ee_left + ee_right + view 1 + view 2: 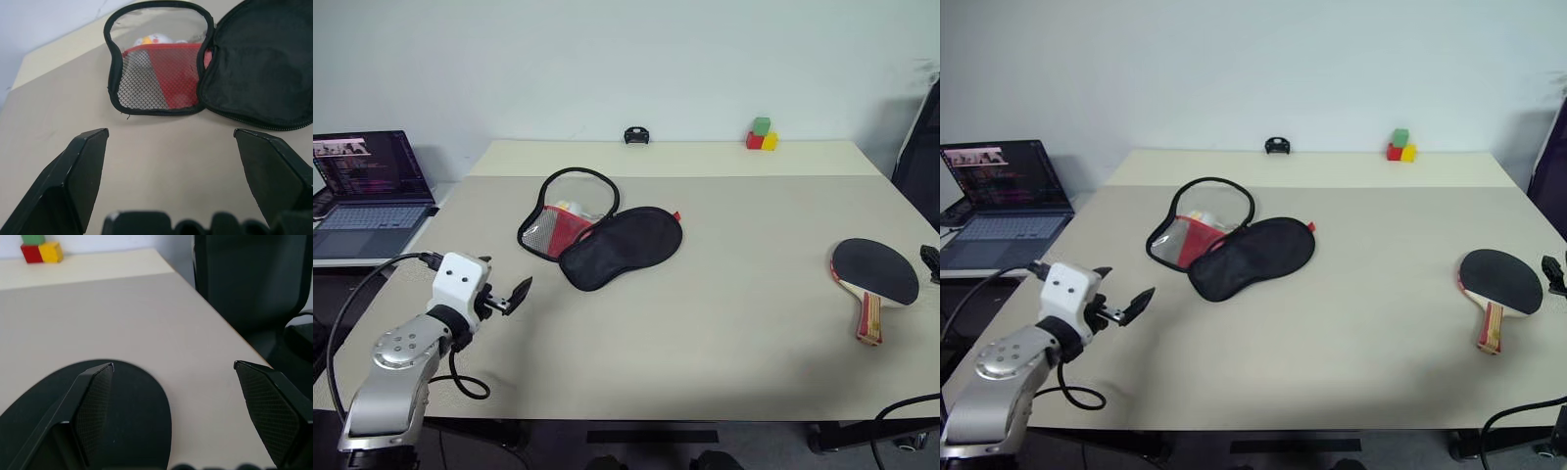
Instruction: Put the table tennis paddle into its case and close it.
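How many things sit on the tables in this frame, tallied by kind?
Table tennis paddle: 1
Case, lying open: 1
Toy blocks: 3, green block, red block, yellow block
Small black object at the far edge: 1
Laptop on the side table: 1
Total: 7

The beige table point(724, 323) bore the open case point(602, 238) centrally, the table tennis paddle point(874, 275) toward three o'clock, coloured blocks point(762, 135) toward one
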{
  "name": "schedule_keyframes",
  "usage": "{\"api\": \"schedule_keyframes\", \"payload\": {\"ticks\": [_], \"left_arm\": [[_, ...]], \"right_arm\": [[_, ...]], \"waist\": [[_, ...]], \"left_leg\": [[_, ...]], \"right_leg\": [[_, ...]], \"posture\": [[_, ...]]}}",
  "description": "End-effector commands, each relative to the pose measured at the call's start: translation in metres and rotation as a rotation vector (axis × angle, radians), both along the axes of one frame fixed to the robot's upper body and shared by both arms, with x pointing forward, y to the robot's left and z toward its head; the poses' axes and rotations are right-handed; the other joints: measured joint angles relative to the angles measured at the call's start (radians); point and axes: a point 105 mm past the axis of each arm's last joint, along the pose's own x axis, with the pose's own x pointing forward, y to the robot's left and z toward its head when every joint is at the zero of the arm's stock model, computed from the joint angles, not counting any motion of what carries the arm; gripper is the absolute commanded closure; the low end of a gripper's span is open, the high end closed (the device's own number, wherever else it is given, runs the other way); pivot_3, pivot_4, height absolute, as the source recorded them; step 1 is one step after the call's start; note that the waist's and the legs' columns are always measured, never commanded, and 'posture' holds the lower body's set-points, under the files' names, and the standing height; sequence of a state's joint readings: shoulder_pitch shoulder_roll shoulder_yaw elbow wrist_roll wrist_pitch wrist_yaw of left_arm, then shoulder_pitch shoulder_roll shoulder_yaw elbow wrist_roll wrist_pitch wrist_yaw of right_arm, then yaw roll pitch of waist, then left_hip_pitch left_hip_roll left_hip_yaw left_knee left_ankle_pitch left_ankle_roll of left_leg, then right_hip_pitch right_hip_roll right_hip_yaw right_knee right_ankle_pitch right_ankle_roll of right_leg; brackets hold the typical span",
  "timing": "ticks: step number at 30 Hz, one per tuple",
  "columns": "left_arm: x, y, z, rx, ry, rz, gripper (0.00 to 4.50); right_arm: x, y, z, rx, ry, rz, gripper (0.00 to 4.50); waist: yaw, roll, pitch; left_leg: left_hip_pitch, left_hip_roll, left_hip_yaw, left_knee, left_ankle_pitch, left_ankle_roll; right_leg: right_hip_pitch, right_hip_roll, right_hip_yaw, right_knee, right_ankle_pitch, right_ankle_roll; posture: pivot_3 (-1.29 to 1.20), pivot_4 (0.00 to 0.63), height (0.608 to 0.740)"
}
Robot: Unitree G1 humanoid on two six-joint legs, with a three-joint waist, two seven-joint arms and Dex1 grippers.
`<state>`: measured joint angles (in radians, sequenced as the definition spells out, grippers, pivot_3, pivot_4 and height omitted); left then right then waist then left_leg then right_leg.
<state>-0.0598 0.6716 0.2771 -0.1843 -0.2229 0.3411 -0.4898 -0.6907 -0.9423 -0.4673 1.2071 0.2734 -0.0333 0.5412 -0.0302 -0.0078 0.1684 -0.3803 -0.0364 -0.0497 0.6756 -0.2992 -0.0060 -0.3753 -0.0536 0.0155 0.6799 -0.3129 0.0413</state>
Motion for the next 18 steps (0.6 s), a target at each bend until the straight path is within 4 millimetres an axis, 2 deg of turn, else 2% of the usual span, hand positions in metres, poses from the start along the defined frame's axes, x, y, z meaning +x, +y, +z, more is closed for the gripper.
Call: {"api": "schedule_keyframes", "payload": {"ticks": [1,6,10,13,18], "left_arm": [[0.005,-0.001,0.005,0.011,-0.033,0.003,0.00],[0.010,0.003,0.003,-0.010,-0.046,0.024,0.00],[0.015,-0.006,0.005,-0.040,-0.059,-0.030,0.00],[0.020,-0.008,0.015,-0.088,-0.094,-0.054,0.00],[0.023,-0.008,0.023,-0.097,-0.109,-0.090,0.00]], "right_arm": [[-0.008,-0.014,0.020,-0.070,-0.007,-0.043,0.20],[-0.011,-0.019,0.034,-0.091,-0.048,-0.068,0.20],[-0.009,-0.013,0.051,-0.113,-0.078,-0.005,0.20],[-0.001,0.000,0.055,-0.133,-0.082,0.072,0.20],[0.017,0.034,0.042,-0.073,-0.038,0.214,0.20]], "waist": [[0.000,0.000,0.000],[0.000,0.000,0.000],[-0.001,0.000,0.000],[-0.001,0.000,0.000],[-0.002,0.000,0.000]], "left_leg": [[0.000,0.000,0.000,0.000,0.000,0.000],[0.000,0.000,0.000,0.000,0.000,0.000],[0.000,0.000,0.000,0.000,0.000,0.000],[0.000,0.000,0.000,0.000,0.000,0.000],[0.000,0.000,0.000,0.000,0.000,0.000]], "right_leg": [[0.000,0.000,0.000,0.000,0.000,0.000],[0.000,0.000,0.000,0.000,0.000,0.000],[0.000,0.000,0.000,0.000,0.000,0.000],[0.000,0.000,0.000,0.001,0.000,0.000],[0.000,0.000,0.000,0.000,0.000,0.000]], "posture": [[0.00,0.150,0.740],[0.00,0.150,0.740],[0.00,0.150,0.740],[0.00,0.150,0.740],[0.00,0.150,0.740]]}}
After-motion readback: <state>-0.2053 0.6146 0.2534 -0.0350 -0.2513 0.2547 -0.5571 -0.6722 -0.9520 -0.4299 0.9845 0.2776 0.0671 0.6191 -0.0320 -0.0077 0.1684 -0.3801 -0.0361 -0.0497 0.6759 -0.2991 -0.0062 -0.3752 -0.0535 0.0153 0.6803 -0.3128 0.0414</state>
